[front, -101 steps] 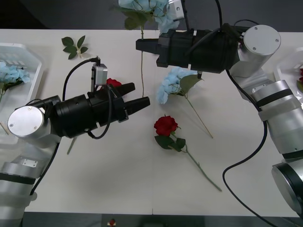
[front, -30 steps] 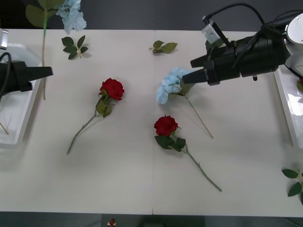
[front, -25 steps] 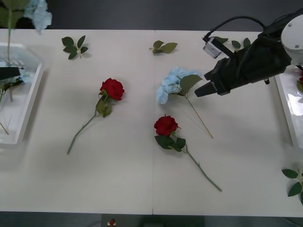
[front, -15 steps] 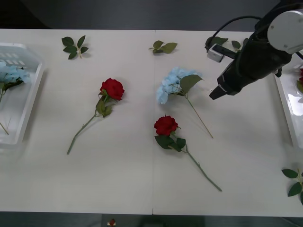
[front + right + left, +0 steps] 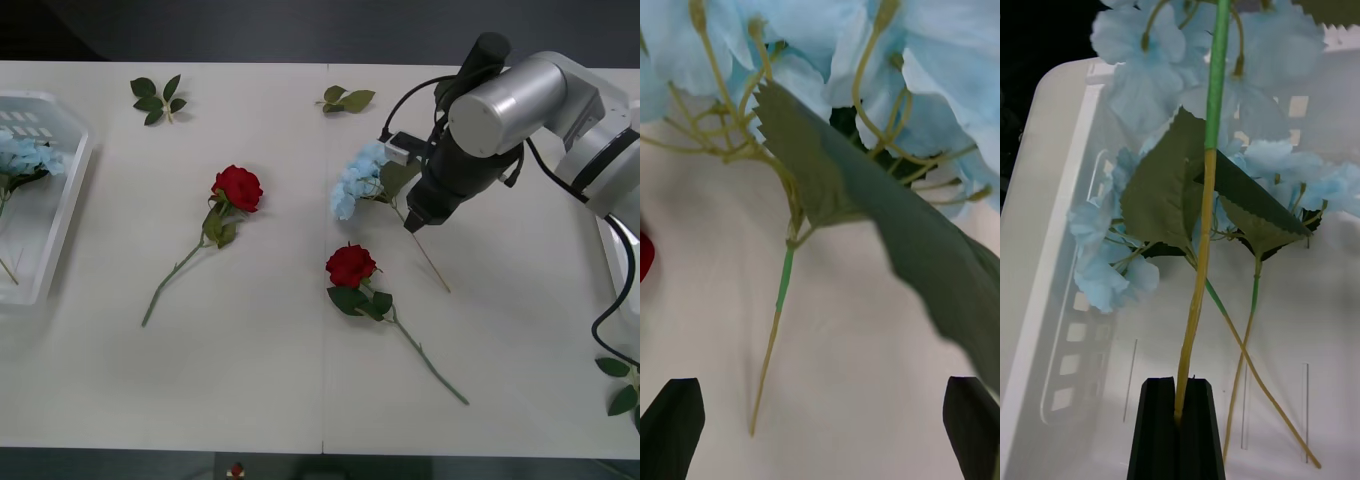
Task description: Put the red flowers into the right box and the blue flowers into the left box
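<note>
Two red flowers lie on the white table, one (image 5: 238, 187) left of centre and one (image 5: 350, 266) in the middle. A blue flower (image 5: 360, 178) lies just behind the middle rose. My right gripper (image 5: 413, 224) points down over its stem (image 5: 782, 289), open, with the fingers (image 5: 674, 427) on either side of the stem and apart from it. My left gripper (image 5: 1178, 420) is shut on the yellow-green stem (image 5: 1204, 217) of another blue flower, held over the left box (image 5: 1052, 247). Blue flowers (image 5: 20, 158) lie in that box (image 5: 62, 210).
The right box (image 5: 612, 262) shows as a white rim at the table's right edge, partly behind my right arm. Loose green leaf sprigs lie at the back left (image 5: 157, 97), back centre (image 5: 347, 98) and front right (image 5: 622, 385).
My left arm carried a blue flower leftward out of the front view to the left box. My right arm swung back toward the centre and turned down over the blue flower on the table.
</note>
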